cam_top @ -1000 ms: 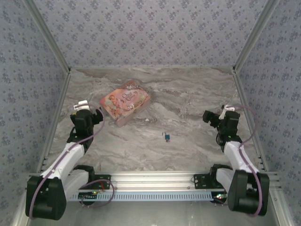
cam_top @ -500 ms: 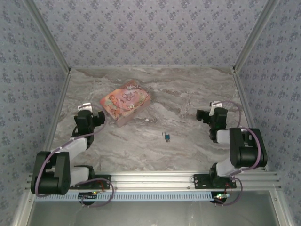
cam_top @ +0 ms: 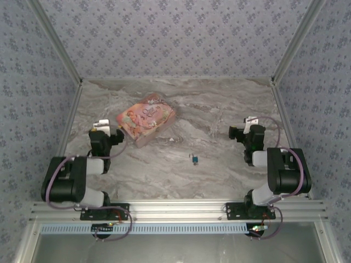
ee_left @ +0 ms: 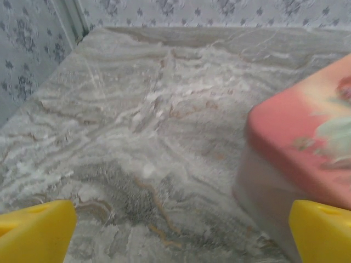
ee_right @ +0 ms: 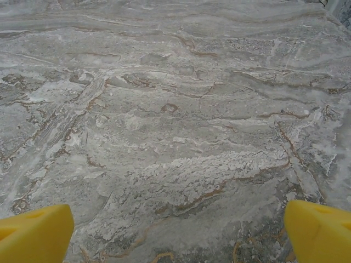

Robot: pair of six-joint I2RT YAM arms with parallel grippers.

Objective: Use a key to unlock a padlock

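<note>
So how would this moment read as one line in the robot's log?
left gripper: open, empty, by box | right gripper: open, empty, over table | padlock: on table between arms, untouched

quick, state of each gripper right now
Left gripper: open, holding nothing.
Right gripper: open, holding nothing.

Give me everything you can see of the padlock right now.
The padlock is tiny: a blue body with a silvery metal shackle at its far end. It lies alone on the marble table, near the middle front, well apart from the pink box. Only the table touches it. Too small to tell whether the shackle is shut.
</note>
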